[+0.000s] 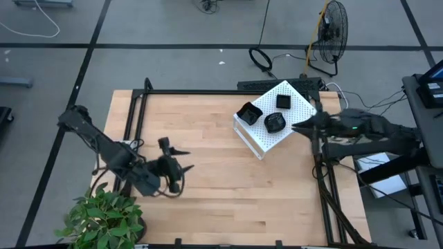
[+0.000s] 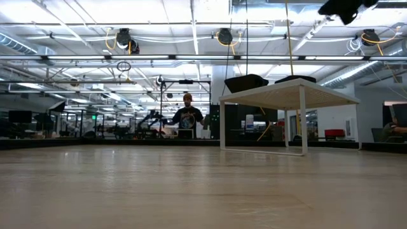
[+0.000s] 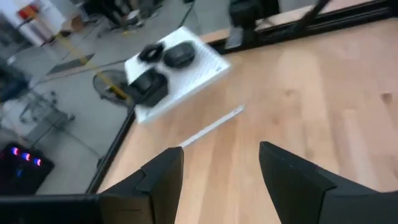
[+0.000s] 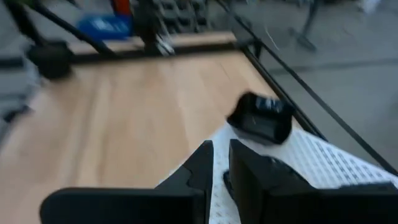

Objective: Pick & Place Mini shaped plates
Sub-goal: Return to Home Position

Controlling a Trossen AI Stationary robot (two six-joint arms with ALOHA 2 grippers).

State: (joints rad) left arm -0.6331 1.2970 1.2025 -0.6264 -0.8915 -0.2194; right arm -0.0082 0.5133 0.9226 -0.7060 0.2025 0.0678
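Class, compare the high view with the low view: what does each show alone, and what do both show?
Only the high view: the left gripper over the wooden table, and a potted plant. Only the low view: a person far behind the table. Both: the white box with black plates on top, the table, and the right arm by the box.

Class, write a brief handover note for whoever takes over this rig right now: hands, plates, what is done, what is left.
Left hand: open, empty, above the table, well away from the white box.
Right hand: shut, empty, at the white box's edge.
Black plates: three stacks on top of the white box.
Done: every plate in view is stacked there.
Left: probably only parking both arms.
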